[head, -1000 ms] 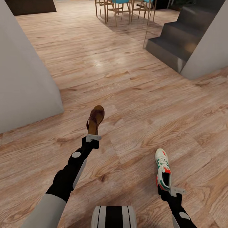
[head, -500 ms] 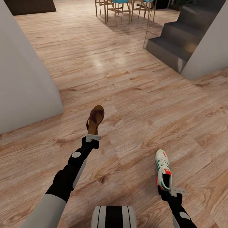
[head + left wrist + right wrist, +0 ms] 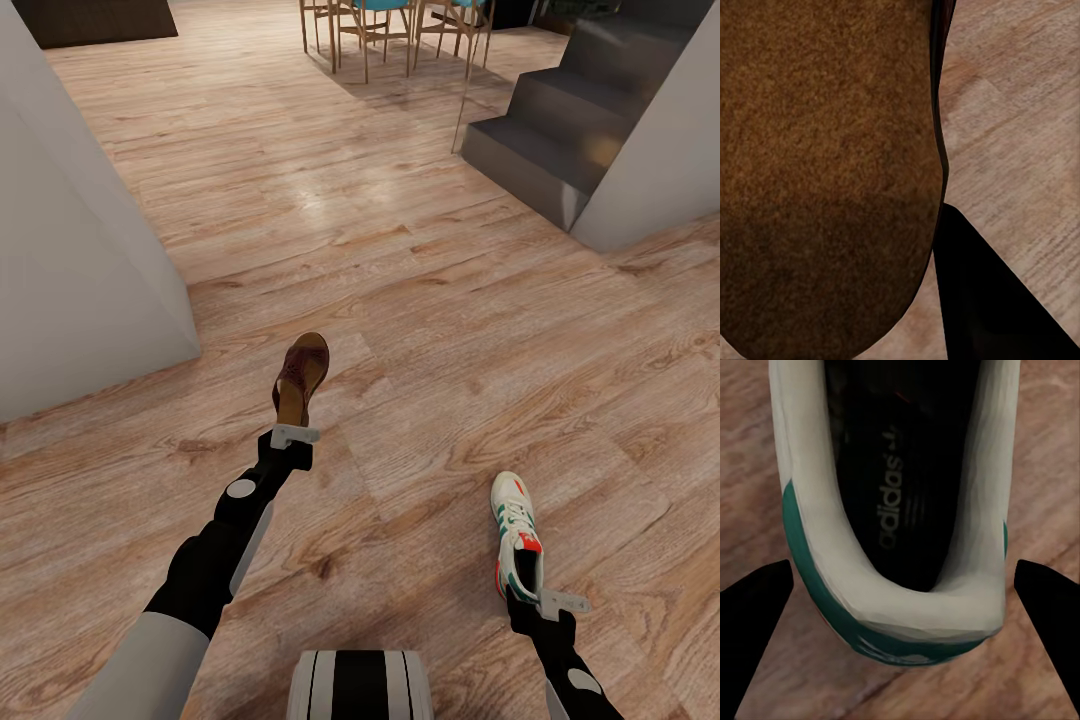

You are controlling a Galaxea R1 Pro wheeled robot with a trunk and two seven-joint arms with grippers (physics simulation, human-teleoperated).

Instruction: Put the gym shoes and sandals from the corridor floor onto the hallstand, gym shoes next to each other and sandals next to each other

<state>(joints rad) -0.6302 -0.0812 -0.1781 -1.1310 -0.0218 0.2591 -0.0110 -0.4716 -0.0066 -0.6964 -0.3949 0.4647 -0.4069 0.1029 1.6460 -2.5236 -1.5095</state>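
My left gripper (image 3: 293, 420) is shut on the heel end of a brown sandal (image 3: 301, 377), which sticks out ahead of it, with its insole facing up above the corridor floor (image 3: 430, 300). In the left wrist view the sandal's sole (image 3: 825, 180) is very close, with one dark finger (image 3: 982, 300) beside it. My right gripper (image 3: 525, 590) is open around the heel of a white gym shoe (image 3: 515, 530) with green stripes. Its fingers (image 3: 757, 600) straddle the heel rim (image 3: 892, 611) and the insole shows. The hallstand is out of view.
A grey wall block (image 3: 80, 250) stands close on the left. Dark grey stairs (image 3: 550, 130) and a grey wall (image 3: 660, 150) rise at the far right. Wooden chairs with teal seats (image 3: 380, 30) stand at the back. My base (image 3: 360, 685) shows at the bottom.
Almost nothing differs. The whole picture has shifted very slightly, and the left arm holds the sandal as before, with the right gripper open around the gym shoe.
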